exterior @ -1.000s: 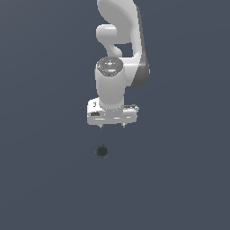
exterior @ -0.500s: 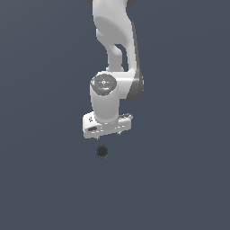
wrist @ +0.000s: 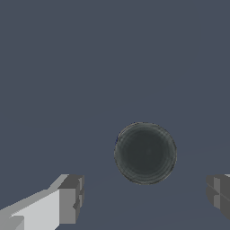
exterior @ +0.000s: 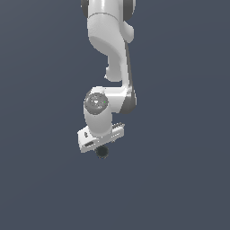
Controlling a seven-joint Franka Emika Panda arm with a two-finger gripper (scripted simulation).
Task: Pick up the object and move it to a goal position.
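A: Where's the object?

B: Black can [exterior: 102, 152] sits on the plain slate-grey tabletop [exterior: 179, 179], near the middle of the exterior view, a bit below centre. The white arm [exterior: 110, 54] comes down from the top edge and its hand covers the can's upper edge in that view.

A: Gripper state?

B: Gripper [exterior: 99, 143] is spread, holding nothing. Wrist view shows both fingertips: one [wrist: 71, 197] with a grey pad on a white finger, the other [wrist: 218, 192] cut off by the frame edge. Wide gap between them, much wider than the can.

A: Can between the fingers?

B: In the wrist view the can [wrist: 145, 153] lines up with the gap, roughly midway, slightly closer to the cropped finger. It lies just past the fingertips in the picture, not level with them. No contact with either pad. Can't tell the height left between fingertips and tabletop.

A: Anything on the can itself?

B: Round, dark, faint concentric shading, slight gloss. Much smaller than the gripper body in the exterior view.

A: Hand orientation?

B: Pointing down at the tabletop. In the exterior view the finger bar is tilted, its end towards the exterior view's left lower than the other end. Round grey joint cap [exterior: 95, 102] sits just above it.

A: Other items?

B: Just arm, can and tabletop in both views.
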